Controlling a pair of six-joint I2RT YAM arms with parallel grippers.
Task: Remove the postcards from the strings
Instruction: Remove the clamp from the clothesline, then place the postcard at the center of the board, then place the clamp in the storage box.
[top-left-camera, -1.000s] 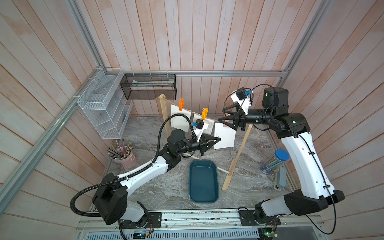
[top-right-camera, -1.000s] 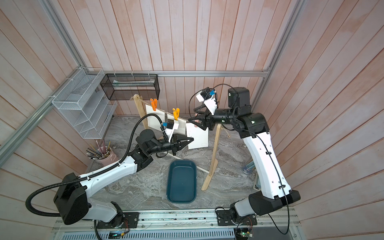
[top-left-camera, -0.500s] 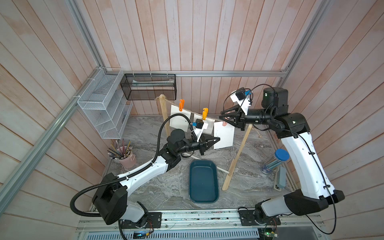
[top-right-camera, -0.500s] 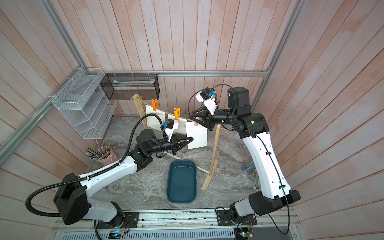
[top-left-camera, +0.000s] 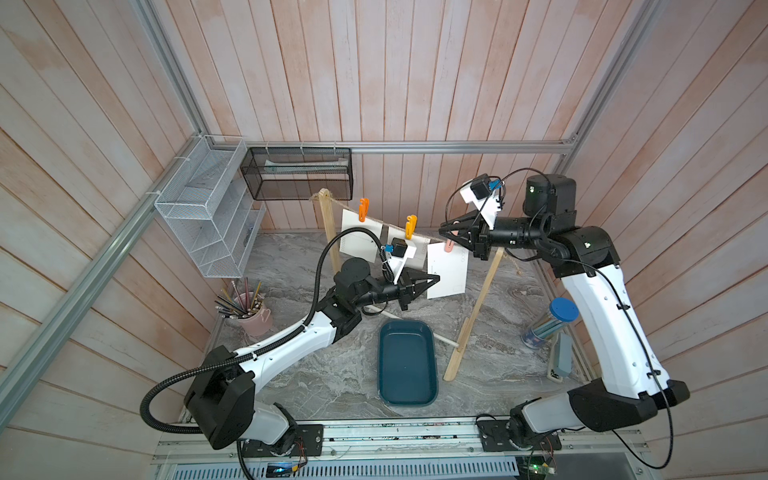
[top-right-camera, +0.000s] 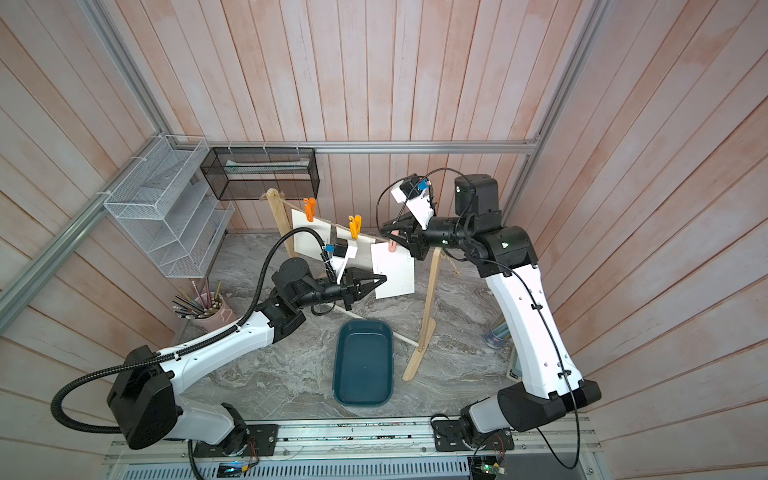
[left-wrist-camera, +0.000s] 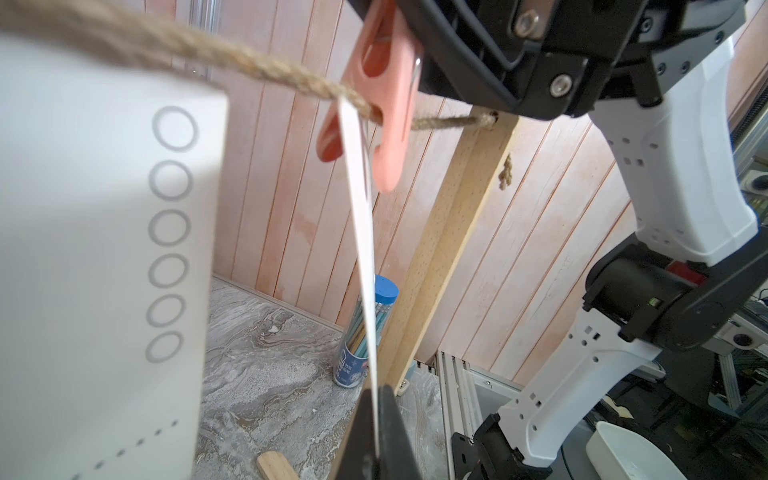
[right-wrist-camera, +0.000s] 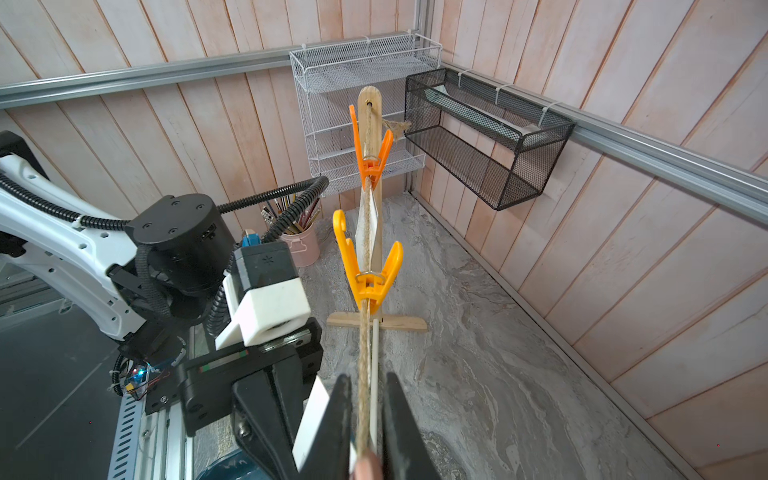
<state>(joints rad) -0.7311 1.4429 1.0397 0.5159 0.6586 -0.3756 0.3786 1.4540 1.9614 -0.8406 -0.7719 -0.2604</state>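
One postcard (top-left-camera: 449, 270) hangs pinched between the left jaws.

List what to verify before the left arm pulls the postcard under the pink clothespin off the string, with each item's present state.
1. Lower grip: left hand shut on the postcard at its left edge: ok.
2. Upper grip: right hand shut on the pink clothespin: ok.
3. Release: clothespin's jaws spread apart around the postcard: ok.
4. Top edge of the postcard clear of the string: not yet.
5. Landing spot: blue tray holds nothing: ok.
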